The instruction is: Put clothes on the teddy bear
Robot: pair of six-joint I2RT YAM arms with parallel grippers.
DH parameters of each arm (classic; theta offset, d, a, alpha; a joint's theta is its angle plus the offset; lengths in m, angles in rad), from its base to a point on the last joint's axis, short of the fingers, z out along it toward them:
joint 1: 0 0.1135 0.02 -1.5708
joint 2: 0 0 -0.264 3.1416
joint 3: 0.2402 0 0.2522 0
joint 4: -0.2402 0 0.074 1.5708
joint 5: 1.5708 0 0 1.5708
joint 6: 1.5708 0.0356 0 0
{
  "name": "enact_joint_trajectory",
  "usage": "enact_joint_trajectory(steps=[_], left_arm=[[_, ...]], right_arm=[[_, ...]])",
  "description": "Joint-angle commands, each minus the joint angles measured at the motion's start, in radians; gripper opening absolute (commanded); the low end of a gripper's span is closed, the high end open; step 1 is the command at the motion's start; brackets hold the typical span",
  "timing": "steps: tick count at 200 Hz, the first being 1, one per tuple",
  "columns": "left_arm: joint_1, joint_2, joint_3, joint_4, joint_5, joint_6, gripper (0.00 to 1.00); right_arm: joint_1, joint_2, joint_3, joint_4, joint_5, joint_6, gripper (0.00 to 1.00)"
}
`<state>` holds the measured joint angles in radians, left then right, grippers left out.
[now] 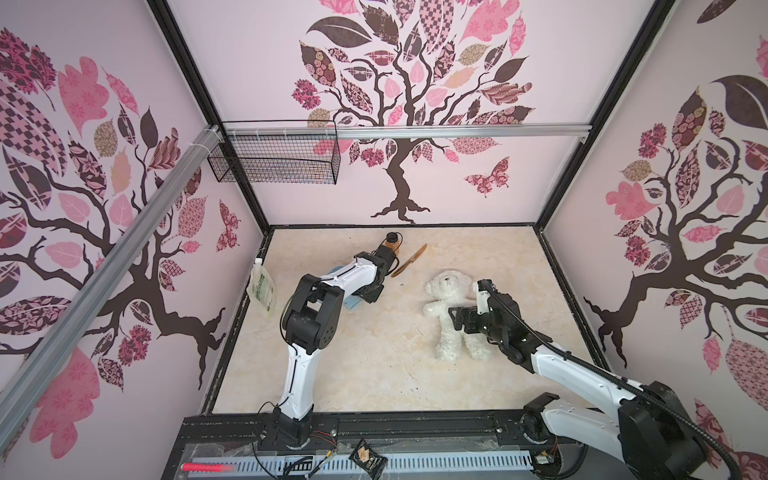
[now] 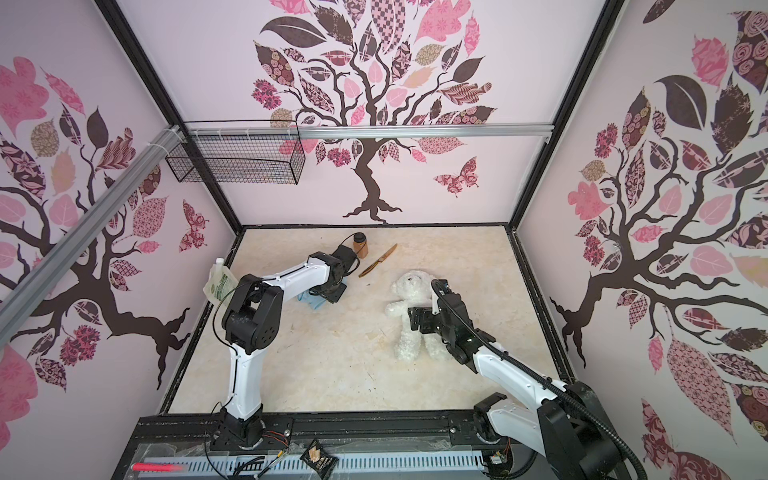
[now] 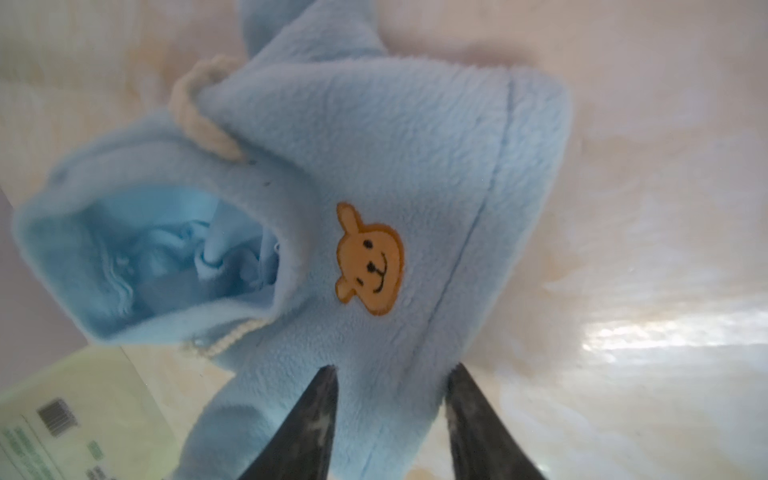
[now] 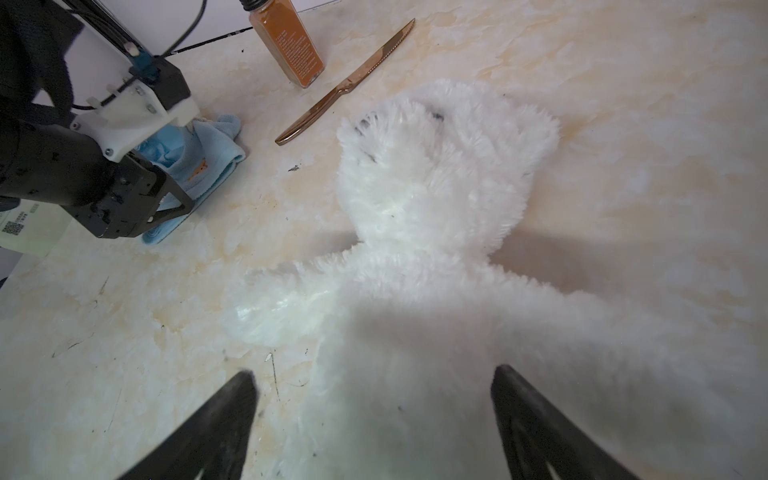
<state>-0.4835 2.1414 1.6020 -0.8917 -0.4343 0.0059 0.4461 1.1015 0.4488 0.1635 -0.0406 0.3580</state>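
Right tool (image 4: 374, 372) hung wide open, empty, over teddy bear (image 4: 436, 187): looked soft, light, torso best hold; left tool (image 3: 392, 368) straddled shirt (image 3: 374, 145), grip unclear.

bare table (image 1: 365, 374) across the whole front. at the back, a spice jar (image 1: 392, 243) and a knife (image 1: 409, 260) crowd the gap beside the teddy bear (image 1: 446, 291).

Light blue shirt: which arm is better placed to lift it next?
Left. The left gripper straddles a fold of the light blue shirt; the right gripper stands open over the teddy bear, well away.
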Motion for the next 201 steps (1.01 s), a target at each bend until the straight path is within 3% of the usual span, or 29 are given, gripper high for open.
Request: enact_joint_trajectory(steps=[1,56,90,116,142,163,201], left_arm=[[-0.004,0.013,0.046,-0.01,-0.025,0.007,0.34],[-0.005,-0.109,0.002,0.014,0.047,-0.036,0.0],[-0.009,-0.362,-0.178,0.091,0.231,-0.17,0.0],[-0.011,-0.633,-0.452,0.283,0.406,-0.294,0.0],[-0.016,-0.837,-0.7,0.479,0.526,-0.414,0.0],[-0.019,-0.906,-0.793,0.537,0.578,-0.462,0.0],[-0.02,-0.934,-0.81,0.52,0.611,-0.468,0.0]], right_arm=[[0.003,-0.022,0.015,0.0,-0.016,0.012,0.91],[0.004,-0.026,0.029,-0.012,-0.05,0.03,0.91],[0.071,-0.063,0.032,0.042,-0.098,0.005,0.91],[0.213,-0.055,0.044,0.132,-0.122,-0.049,0.92],[0.244,0.054,0.056,0.273,-0.195,0.01,0.91],[0.286,0.163,0.108,0.286,-0.187,-0.005,0.89],[0.381,0.308,0.157,0.322,-0.138,-0.037,0.83]])
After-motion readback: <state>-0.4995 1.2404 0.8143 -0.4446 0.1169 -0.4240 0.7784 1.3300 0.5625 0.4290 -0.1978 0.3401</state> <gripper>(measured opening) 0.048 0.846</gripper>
